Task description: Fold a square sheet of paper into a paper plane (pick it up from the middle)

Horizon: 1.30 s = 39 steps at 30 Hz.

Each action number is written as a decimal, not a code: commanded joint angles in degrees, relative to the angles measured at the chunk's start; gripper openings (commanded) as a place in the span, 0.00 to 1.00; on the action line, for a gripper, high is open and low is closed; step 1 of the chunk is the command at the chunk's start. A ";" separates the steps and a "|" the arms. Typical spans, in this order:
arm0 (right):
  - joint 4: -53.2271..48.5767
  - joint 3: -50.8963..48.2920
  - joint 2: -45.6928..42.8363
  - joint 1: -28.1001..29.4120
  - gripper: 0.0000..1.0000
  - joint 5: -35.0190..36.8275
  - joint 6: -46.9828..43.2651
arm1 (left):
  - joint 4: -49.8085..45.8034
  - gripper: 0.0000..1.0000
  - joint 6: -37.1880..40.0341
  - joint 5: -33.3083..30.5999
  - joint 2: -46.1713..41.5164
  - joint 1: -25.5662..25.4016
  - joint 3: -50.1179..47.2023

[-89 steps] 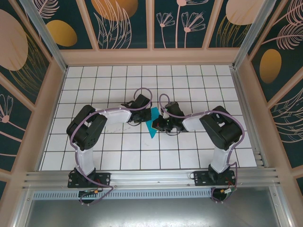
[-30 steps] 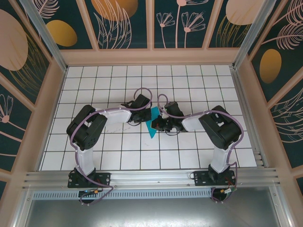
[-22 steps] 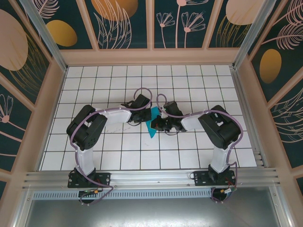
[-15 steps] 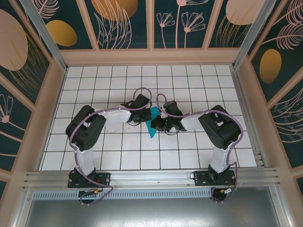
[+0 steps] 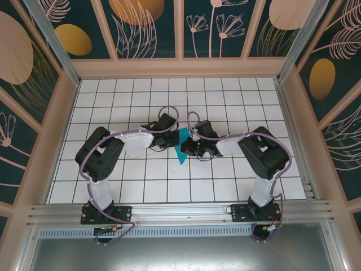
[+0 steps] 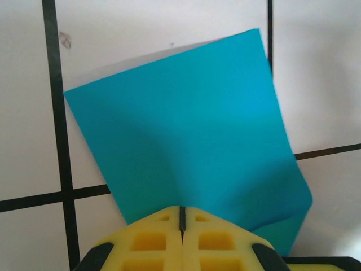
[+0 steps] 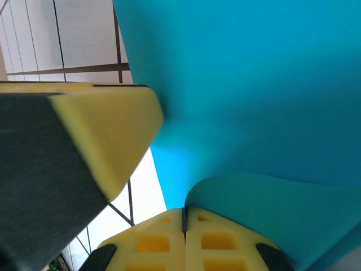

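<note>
Table (image 5: 113, 175): flat white top ruled into square tiles by thin black lines, with an aluminium rail (image 5: 180, 210) along its near edge.

Contents: one teal-blue sheet of paper (image 5: 181, 152), creased, near the middle of the table, a corner pointing to the near side. It does not rest flat on the tiles. One small grey speck (image 6: 66, 39) on a tile just beside the sheet.

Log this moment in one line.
left gripper: shut on paper | right gripper: shut on paper | paper: teal, curled, pinched by both
</note>
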 commanded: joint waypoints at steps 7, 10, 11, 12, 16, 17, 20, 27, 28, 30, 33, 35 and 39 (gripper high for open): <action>-2.91 -1.19 -1.94 0.54 0.05 1.96 0.69 | -1.43 0.00 -0.38 -0.16 2.32 0.25 -0.26; -2.97 -0.96 -1.13 0.50 0.05 1.79 0.54 | -1.47 0.00 -0.39 -0.06 2.33 0.23 -0.08; -2.96 -0.94 -0.77 0.56 0.06 1.72 0.54 | -1.47 0.00 -0.38 -0.02 2.40 0.18 -0.06; -2.84 -0.81 -0.45 0.58 0.05 1.66 0.52 | -1.51 0.00 -0.35 -0.02 2.30 0.19 0.00; -2.90 -0.30 0.68 0.58 0.06 1.56 0.60 | -1.86 0.00 -0.23 -0.04 1.77 0.21 0.34; -3.02 -0.21 0.82 0.58 0.06 1.61 0.64 | -1.99 0.00 -0.23 -0.08 1.47 0.19 0.51; -3.35 -0.22 1.05 0.58 0.09 1.88 0.81 | -2.39 0.02 -0.35 -1.25 -0.36 0.21 0.87; -3.66 -0.29 1.17 0.58 0.28 2.05 1.17 | -3.23 0.09 -3.09 -5.86 -5.17 1.57 -0.02; -3.70 -0.34 1.10 0.58 0.30 2.14 1.24 | -3.25 0.09 -3.79 -6.52 -5.97 2.00 -0.66; -4.05 -0.39 0.95 0.58 0.36 2.55 1.30 | -2.82 0.09 -4.83 -7.12 -7.59 2.85 -2.25; -4.06 -0.56 0.72 0.50 0.38 2.75 1.41 | -1.55 0.11 -6.10 -7.71 -9.45 3.65 -4.71; -4.06 -0.56 0.65 0.49 0.38 2.82 1.51 | -0.49 0.11 -6.12 -7.31 -12.17 3.71 -6.06; -3.97 -0.79 0.66 0.52 0.32 3.17 1.65 | 2.70 0.11 -5.67 -3.38 -14.26 3.74 -8.17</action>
